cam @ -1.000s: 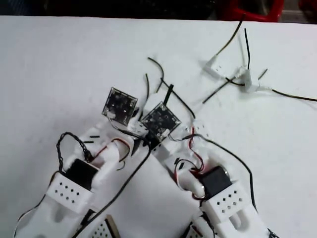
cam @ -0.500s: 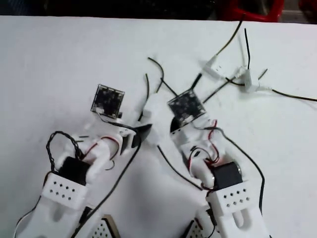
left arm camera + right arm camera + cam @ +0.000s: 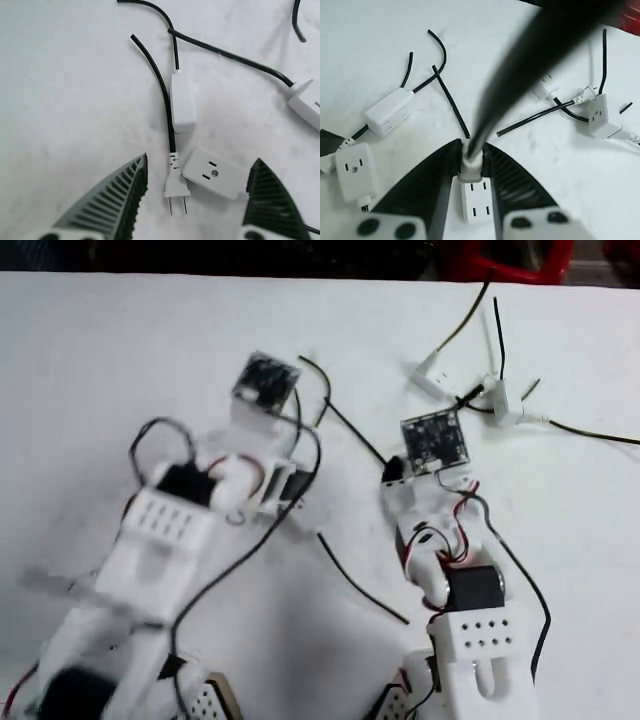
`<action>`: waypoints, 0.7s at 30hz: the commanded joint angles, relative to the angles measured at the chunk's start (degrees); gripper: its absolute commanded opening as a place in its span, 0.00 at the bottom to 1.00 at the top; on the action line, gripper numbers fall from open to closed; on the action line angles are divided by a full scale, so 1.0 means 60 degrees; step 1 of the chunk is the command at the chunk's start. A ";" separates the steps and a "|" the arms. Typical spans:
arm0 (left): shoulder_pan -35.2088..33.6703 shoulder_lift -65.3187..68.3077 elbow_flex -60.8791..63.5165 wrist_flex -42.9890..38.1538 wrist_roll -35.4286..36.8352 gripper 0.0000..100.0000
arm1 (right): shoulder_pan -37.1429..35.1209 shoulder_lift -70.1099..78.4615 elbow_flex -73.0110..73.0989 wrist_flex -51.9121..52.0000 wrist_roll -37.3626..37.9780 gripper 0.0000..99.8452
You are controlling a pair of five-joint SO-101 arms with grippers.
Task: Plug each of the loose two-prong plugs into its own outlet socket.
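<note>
The step in hand looks like the pick-up of a loose plug. The left gripper (image 3: 201, 158) hangs with its fingers spread wide over a two-prong plug (image 3: 176, 187). The plug lies flat on the table (image 3: 110, 360) between them, its black cord trailing away. A flat outlet socket (image 3: 212, 173) lies just beside the plug (touching it or a hair apart, I cannot tell). In the high view this arm stands left of centre.

The right gripper (image 3: 471, 150), right of centre in the high view, is pinched on a two-prong plug, held at a socket (image 3: 472, 202) that lies on the table. The socket's slots face up and the cord runs up between the fingers.

By my judgement, the next move calls for the left fingers to come down and close across the plug's body. They must keep clear of the prongs and of the neighbouring socket. After that, the prongs need squaring to a pair of slots.

The table is white and faintly scuffed, strewn with black cords. A cluster of white fittings (image 3: 498, 395) sits in the upper right of the high view. A dark strip (image 3: 200, 255) runs along the top edge, with a red object (image 3: 510, 255) at top right.
</note>
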 commanded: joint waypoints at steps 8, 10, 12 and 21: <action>-0.0037 0.5956 -0.4806 0.0044 -0.0234 0.32 | 0.0154 -0.0168 -0.0088 -0.0212 -0.0147 0.02; -0.0022 0.6689 -0.5465 0.0088 -0.0234 0.32 | 0.0125 -0.0168 -0.0088 -0.0212 -0.0147 0.02; -0.0022 0.7333 -0.6037 0.0088 -0.0234 0.31 | 0.0125 -0.0168 -0.0088 -0.0198 -0.0132 0.02; -0.0022 0.8872 -0.7018 0.0132 -0.0762 0.12 | 0.0125 -0.0168 -0.0088 -0.0198 -0.0073 0.02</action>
